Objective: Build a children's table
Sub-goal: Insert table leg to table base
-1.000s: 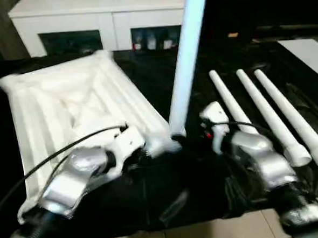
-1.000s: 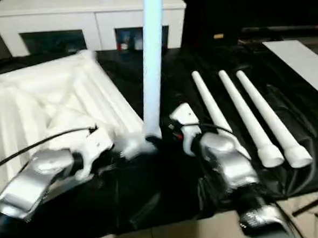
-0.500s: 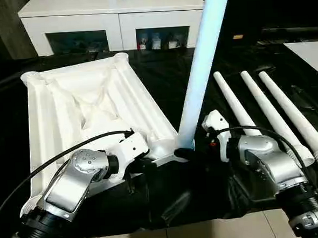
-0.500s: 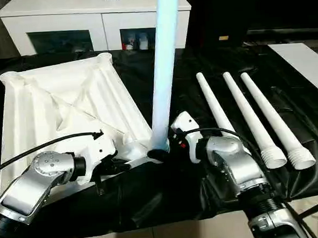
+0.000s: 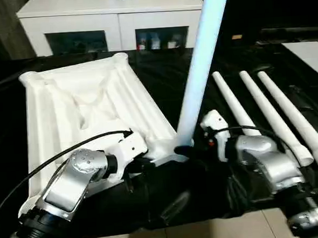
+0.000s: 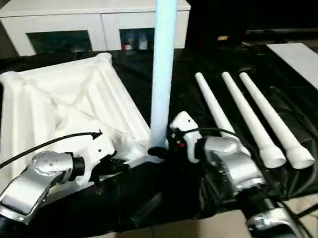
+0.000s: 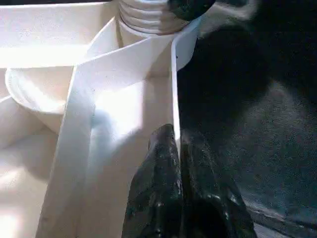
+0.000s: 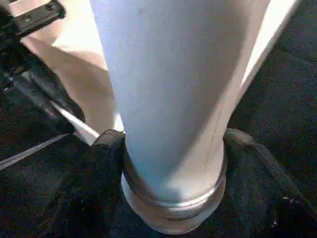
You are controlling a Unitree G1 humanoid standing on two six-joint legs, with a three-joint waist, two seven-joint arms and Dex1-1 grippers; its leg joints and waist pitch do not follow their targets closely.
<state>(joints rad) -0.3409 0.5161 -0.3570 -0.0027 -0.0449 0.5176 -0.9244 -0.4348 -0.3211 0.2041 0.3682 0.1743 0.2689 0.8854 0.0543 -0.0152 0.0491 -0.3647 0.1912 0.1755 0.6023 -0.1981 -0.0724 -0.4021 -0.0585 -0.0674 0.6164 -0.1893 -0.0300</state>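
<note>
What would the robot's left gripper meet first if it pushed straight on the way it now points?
Probably the ribbed base of the upright white tapered plastic leg in its corner socket. The left gripper, shut on the white plastic tabletop's thin rim wall, points along that wall towards it.

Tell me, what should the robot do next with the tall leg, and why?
Probably keep twisting the leg down into the corner socket. Its threads still show above the rim, the right pincer grips its base, and the left pincer pinches the tabletop wall.

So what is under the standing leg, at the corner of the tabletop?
The standing leg sits with its ribbed end in a round corner socket of the tabletop. How deep it goes is hidden by the socket wall.
</note>
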